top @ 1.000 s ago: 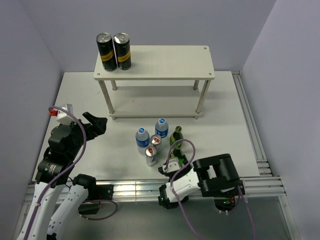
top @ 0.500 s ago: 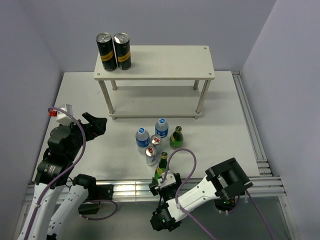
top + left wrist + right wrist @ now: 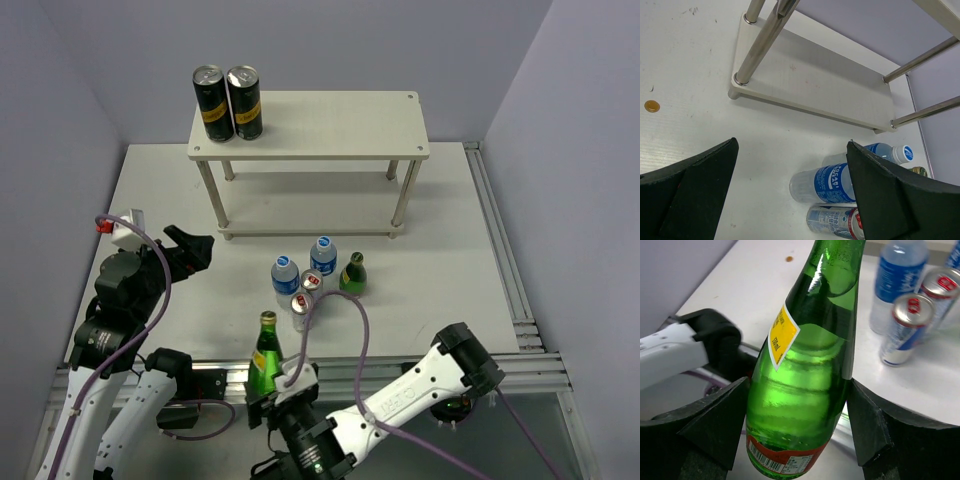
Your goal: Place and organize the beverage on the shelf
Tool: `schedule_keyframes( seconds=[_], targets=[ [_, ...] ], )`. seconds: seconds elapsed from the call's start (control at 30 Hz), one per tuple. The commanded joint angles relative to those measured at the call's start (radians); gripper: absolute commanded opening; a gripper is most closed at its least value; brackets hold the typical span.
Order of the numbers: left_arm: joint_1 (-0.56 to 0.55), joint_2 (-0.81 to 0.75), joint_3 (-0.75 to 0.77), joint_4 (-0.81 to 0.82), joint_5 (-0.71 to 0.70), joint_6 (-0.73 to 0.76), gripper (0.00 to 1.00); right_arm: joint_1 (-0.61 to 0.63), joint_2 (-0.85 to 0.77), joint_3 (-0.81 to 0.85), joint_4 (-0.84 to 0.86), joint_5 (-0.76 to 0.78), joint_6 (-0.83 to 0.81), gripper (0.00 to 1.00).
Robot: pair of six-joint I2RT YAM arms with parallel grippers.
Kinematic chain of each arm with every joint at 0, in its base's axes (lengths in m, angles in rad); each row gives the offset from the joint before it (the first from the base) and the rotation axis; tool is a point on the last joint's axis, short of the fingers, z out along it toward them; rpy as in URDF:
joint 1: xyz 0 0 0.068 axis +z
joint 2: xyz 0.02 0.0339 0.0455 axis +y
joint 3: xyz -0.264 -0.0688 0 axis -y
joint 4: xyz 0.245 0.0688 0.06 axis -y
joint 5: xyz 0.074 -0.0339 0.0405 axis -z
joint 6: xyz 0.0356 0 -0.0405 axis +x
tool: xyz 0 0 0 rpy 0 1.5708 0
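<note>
While the right gripper (image 3: 797, 395) clamps the yellow-labelled green glass bottle (image 3: 265, 345) over the white table (image 3: 450, 230) near edge, well apart from the white two-tier shelf (image 3: 310, 125), this looks like the carry step. Left gripper (image 3: 791, 147) fingers spread, empty. Next: reach far forward, set the bottle upright on a board.

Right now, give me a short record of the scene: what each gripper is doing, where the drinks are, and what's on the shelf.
right gripper: closed on a green bottle, by the table's near edge
left gripper: open, holding nothing
standing on table: second green bottle, two water bottles, two silver cans
shelf: two black cans on top board, left end
</note>
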State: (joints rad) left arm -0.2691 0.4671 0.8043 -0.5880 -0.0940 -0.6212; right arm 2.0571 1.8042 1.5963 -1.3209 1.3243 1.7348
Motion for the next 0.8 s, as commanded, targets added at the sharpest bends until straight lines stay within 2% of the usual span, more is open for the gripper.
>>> schedule_keyframes(
  seconds=[0.0, 0.2, 0.3, 0.33, 0.37, 0.4, 0.43, 0.47, 0.7, 0.77],
  targets=[
    [0.001, -0.016, -0.001, 0.031, 0.002, 0.012, 0.97, -0.009, 0.043, 0.177, -0.123, 0.124, -0.225, 0.0],
    [0.001, -0.022, -0.001, 0.033, 0.005, 0.014, 0.97, -0.017, 0.035, 0.318, -0.038, 0.122, -0.435, 0.0],
    [0.001, -0.025, -0.001, 0.033, 0.007, 0.015, 0.97, -0.028, -0.026, 0.294, 0.168, 0.092, -0.662, 0.0],
    [0.001, -0.027, -0.001, 0.033, 0.007, 0.015, 0.97, -0.029, -0.054, 0.225, 0.38, 0.073, -0.751, 0.0],
    [0.001, -0.027, -0.001, 0.033, 0.007, 0.015, 0.97, -0.034, -0.087, 0.173, 0.511, 0.02, -0.952, 0.0],
    [0.001, -0.03, -0.001, 0.033, 0.004, 0.014, 0.97, -0.044, -0.164, 0.113, 0.654, -0.017, -1.054, 0.0],
    [0.002, -0.03, -0.001, 0.033, 0.004, 0.014, 0.97, -0.052, -0.202, -0.001, 0.904, -0.057, -1.14, 0.0],
    [0.002, -0.031, -0.001, 0.031, 0.004, 0.014, 0.97, -0.063, -0.236, -0.039, 0.977, -0.097, -1.222, 0.0],
    [0.004, -0.03, -0.001, 0.033, 0.008, 0.015, 0.97, -0.201, -0.327, -0.044, 1.043, -0.236, -1.316, 0.0],
    [0.005, -0.031, -0.001, 0.033, 0.008, 0.017, 0.97, -0.277, -0.379, -0.061, 1.071, -0.307, -1.354, 0.0]
  ],
)
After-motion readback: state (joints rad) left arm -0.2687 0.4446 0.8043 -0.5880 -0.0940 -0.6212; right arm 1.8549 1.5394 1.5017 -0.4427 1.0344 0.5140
